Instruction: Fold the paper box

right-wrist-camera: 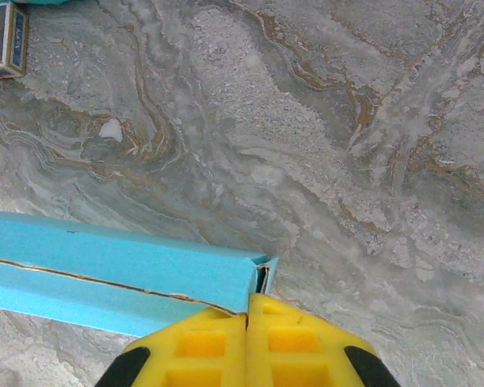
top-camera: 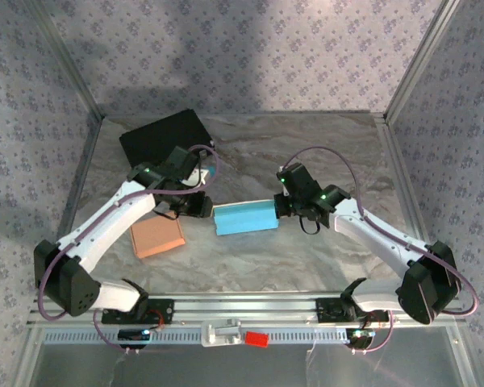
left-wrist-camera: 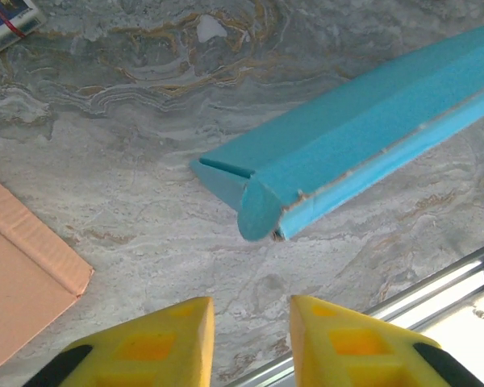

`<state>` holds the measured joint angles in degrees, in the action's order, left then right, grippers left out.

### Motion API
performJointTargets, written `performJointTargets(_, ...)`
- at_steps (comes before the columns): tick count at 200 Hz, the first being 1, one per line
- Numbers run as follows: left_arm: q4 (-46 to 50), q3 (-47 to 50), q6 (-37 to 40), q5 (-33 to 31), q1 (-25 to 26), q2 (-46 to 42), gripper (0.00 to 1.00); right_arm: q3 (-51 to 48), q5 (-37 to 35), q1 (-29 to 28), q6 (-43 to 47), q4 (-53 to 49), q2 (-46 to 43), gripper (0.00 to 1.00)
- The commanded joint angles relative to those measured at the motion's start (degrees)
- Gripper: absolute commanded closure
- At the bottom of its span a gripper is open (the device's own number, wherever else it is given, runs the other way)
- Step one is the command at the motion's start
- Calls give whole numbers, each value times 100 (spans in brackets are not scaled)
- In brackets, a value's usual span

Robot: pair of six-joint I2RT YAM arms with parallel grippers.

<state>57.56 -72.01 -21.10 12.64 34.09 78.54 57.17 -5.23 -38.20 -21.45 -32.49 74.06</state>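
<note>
The blue paper box [top-camera: 244,218] is held up over the middle of the table as a long, partly folded sleeve. My left gripper [top-camera: 200,205] hovers just off its left end, open, with nothing between the yellow fingers [left-wrist-camera: 177,339]. In the left wrist view the blue box [left-wrist-camera: 363,153] shows a rounded end flap hanging out. My right gripper [top-camera: 284,205] sits at the box's right end. Its jaws [right-wrist-camera: 247,310] are pressed together on the thin edge of the blue box [right-wrist-camera: 113,274] at the open corner.
An orange flat box [top-camera: 156,236] lies near the left arm and shows at the left edge [left-wrist-camera: 16,274]. A black box [top-camera: 163,137] sits at the back left. A small printed carton [right-wrist-camera: 4,40] lies beyond. The metal rail [top-camera: 242,306] runs along the near edge.
</note>
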Motion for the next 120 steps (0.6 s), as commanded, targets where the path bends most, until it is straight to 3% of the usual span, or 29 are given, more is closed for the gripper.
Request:
performJointTargets(1,-66,-243,-36,-5,80,132,72,47,-114,-48,-116,-496,128,100)
performJointTargets(120,-245,-490,233,-371,331,635,78,78,-93,-14,-160,-527,178,100)
